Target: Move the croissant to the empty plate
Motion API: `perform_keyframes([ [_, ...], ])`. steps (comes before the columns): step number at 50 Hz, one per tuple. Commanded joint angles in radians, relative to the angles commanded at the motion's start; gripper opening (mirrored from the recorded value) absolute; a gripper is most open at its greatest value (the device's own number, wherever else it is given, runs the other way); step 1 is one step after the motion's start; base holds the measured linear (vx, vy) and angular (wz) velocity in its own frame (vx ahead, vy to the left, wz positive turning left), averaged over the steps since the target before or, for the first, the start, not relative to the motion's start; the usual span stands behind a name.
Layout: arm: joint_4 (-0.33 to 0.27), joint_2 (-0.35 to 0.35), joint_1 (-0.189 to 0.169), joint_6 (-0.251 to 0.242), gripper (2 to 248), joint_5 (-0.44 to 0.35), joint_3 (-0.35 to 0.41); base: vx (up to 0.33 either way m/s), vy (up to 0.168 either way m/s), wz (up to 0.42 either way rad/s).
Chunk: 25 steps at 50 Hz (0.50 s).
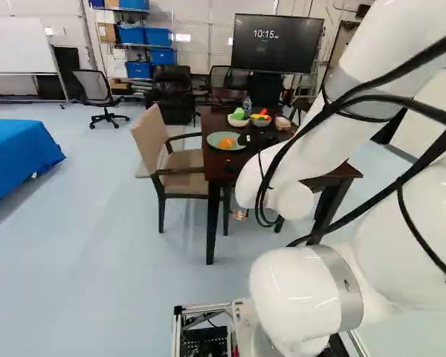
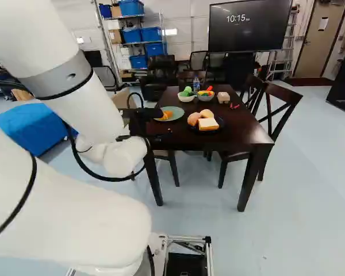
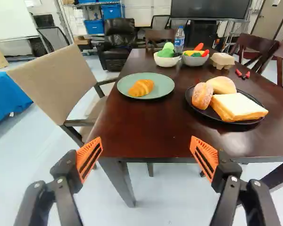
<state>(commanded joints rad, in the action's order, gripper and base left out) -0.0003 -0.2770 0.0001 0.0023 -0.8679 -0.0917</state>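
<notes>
In the right base view my gripper (image 2: 142,115) is at the near left side of the table. In the wrist view the gripper (image 3: 146,143) stands open, nothing between its orange pads, just short of the table's near edge. Ahead of it, a golden croissant (image 3: 141,87) lies on a pale green plate (image 3: 164,85) near the table's chair side. A black plate (image 3: 194,104) farther right along the tabletop holds two round buns (image 3: 202,95) and a thick slice of bread (image 3: 237,106). Both plates in view carry food.
Behind the plates on the dark table (image 3: 146,115) are two bowls (image 3: 167,61) of play food, a bottle (image 3: 179,39), an egg carton (image 3: 222,60) and a small red tool. A beige armchair (image 3: 56,80) stands against the table's left side; wooden chairs (image 2: 276,106) line its right.
</notes>
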Motion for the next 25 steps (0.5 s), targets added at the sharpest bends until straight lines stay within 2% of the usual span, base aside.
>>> perform_keyframes([
  [25, 0.000, -0.002, 0.000, -0.002, 247, -0.005, 0.004, 0.000, 0.000, 0.000],
])
